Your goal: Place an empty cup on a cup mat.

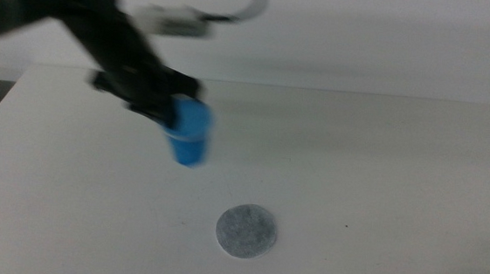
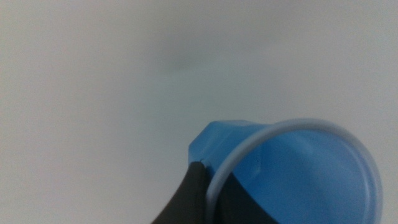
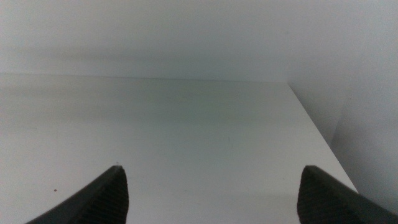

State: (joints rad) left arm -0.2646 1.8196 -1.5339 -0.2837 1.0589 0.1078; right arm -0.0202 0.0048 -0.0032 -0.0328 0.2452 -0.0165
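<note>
Below your left gripper (image 1: 170, 109), clamped on the cup (image 1: 189, 134) rim for carrying, waits the mat (image 1: 246, 231).

White table (image 1: 383, 165) against pale wall (image 1: 367, 33)

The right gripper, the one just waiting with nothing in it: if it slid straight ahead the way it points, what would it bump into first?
Probably nothing. The right gripper is open, and its wrist view shows only bare table ahead up to the far edge. The cup, held by the left gripper, does not show in that view.
</note>
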